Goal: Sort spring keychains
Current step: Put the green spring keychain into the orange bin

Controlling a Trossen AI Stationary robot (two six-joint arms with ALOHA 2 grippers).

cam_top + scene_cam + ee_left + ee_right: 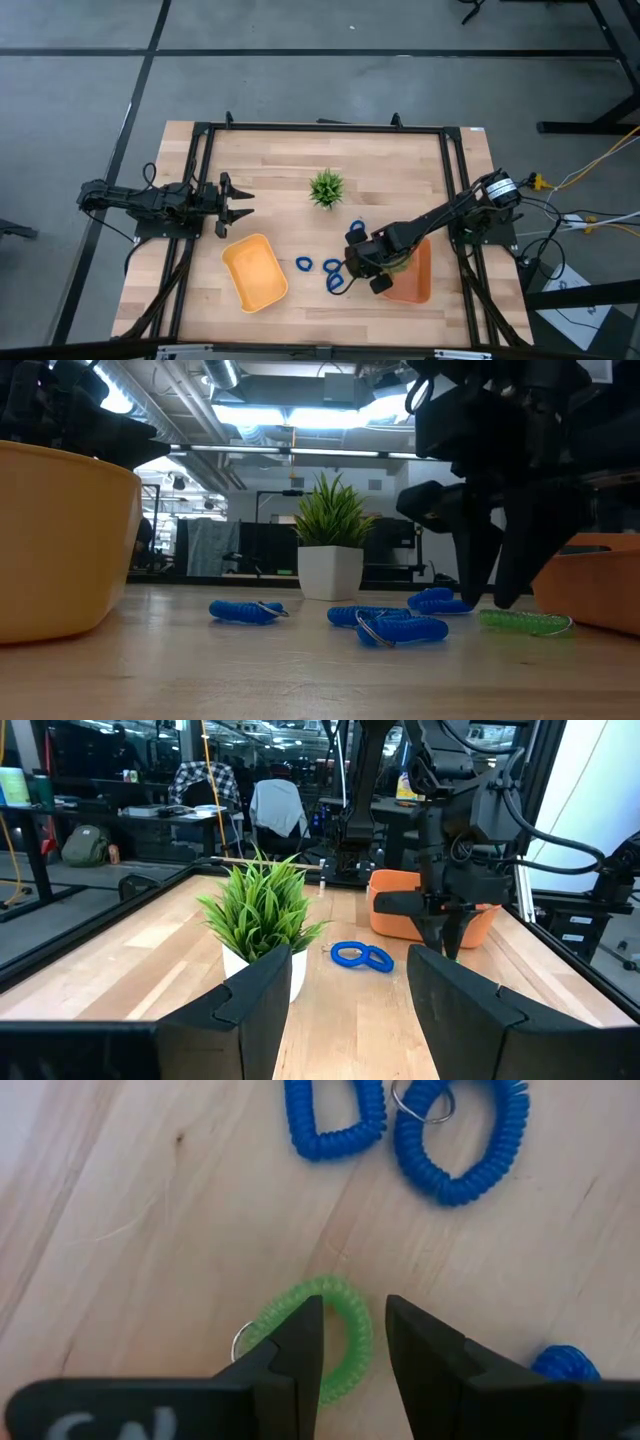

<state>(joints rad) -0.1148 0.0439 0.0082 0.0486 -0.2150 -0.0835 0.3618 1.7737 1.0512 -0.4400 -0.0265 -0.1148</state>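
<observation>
A light green spring keychain [345, 1335] lies flat on the wooden table, left of the orange tray [415, 285]. My right gripper [352, 1302] hangs just over it, open and pointing steeply down. One finger [300, 1345] is over the inside of the loop and the other [420, 1355] is outside it, with one side of the coil in the gap. I see no touch. Several dark blue keychains [335, 1120] [460, 1140] [247, 610] lie flat nearby. My left gripper [243, 204] waits open at the table's left, held level.
A yellow tray [255, 272] stands near the front, left of the keychains. A small spiky green plant in a white pot [326, 187] stands at the table's middle. One blue keychain [357, 228] lies behind the right gripper. Black frame rails run along the table's edges.
</observation>
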